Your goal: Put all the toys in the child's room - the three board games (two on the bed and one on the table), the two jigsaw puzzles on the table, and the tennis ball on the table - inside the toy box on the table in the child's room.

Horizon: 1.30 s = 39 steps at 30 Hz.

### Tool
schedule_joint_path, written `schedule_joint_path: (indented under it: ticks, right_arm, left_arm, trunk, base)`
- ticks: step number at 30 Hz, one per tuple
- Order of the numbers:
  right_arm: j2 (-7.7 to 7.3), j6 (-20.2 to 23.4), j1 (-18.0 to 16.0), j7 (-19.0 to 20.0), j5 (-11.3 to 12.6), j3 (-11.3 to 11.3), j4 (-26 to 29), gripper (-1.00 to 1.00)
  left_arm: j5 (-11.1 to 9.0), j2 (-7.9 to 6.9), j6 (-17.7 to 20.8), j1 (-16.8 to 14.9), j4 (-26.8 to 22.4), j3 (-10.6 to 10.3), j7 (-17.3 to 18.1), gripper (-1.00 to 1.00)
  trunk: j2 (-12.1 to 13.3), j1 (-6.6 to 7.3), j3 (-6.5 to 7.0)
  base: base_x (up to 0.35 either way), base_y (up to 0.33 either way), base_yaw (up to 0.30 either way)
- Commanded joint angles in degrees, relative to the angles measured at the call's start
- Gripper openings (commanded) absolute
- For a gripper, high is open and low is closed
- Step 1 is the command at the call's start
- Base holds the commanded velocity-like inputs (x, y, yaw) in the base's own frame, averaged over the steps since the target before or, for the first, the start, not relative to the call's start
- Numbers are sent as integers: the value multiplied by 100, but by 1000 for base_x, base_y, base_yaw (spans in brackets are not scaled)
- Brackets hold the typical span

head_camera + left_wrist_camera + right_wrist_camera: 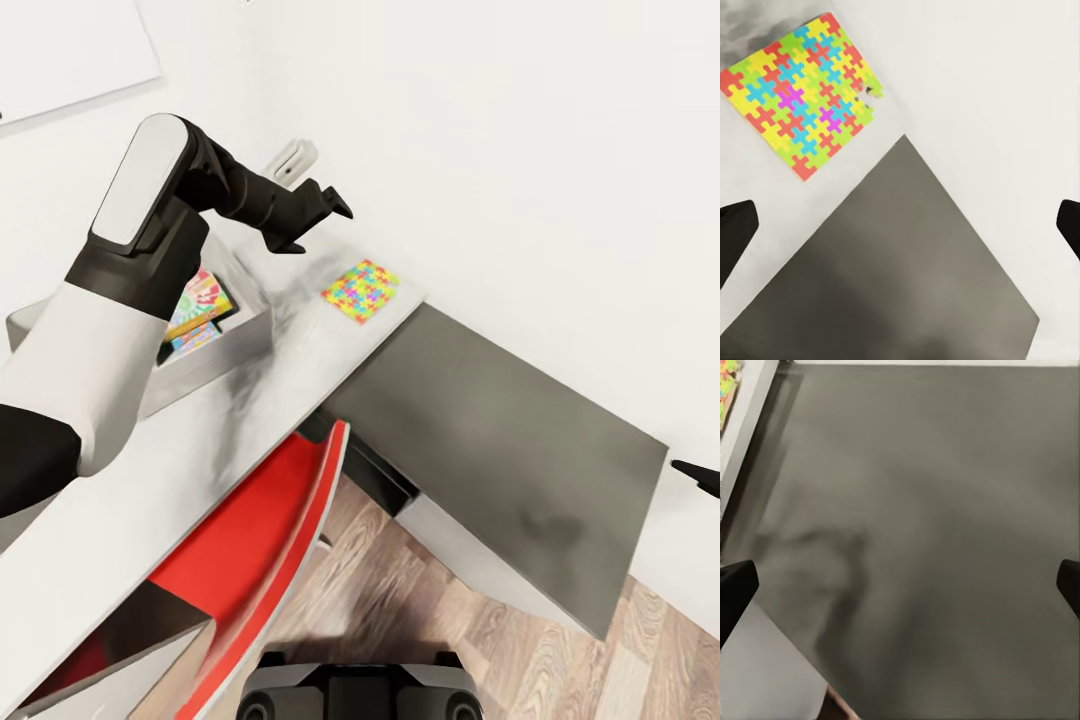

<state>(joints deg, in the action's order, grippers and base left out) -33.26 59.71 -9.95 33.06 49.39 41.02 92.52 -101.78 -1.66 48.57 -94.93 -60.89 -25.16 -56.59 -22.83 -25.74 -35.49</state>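
- Lying flat on the light grey top of the table (pixel 200 450), near its far corner: one jigsaw puzzle (pixel 361 290), a thin square of yellow, pink, green and blue pieces, nothing touching it.
- Left wrist view shows the same puzzle (pixel 802 94) beside the edge of the dark grey wing (pixel 907 277).
- Toy box (pixel 215 350) sits on the table, well to the left of the puzzle; colourful flat boxes (pixel 200 305) show inside it, partly hidden by the left arm.
- Left gripper (pixel 315 218) hangs above the table between toy box and puzzle, fingers spread, holding nothing.
- Right gripper (pixel 900 585) is over the dark wing (pixel 500 450), fingers wide apart and empty.
- Red chair (pixel 260 540) tucked under the desk; wood floor (pixel 420 610) below.
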Motion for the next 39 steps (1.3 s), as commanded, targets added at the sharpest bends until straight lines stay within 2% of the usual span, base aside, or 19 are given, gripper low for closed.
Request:
schedule_joint_path:
  ticks: [1, 19, 39]
  right_arm:
    - [0, 29, -7, 43, -35, 5, 1, 100]
    - [0, 29, -7, 51, -34, 4, 3, 100]
    - [3, 29, -7, 52, -35, 3, 3, 100]
  left_arm:
    - [-52, -10, -6, -3, -6, -13, -53, 100]
    - [-52, -26, -6, 23, -13, -15, -53, 100]
    - [-52, -69, -6, 48, 24, -14, -59, 100]
  trunk:
    - [-9, -5, -7]
    - [-9, -5, 5]
    - [-9, -5, 8]
  base:
    - [120, 50, -2]
    - [32, 14, -141]
    - [18, 5, -26]
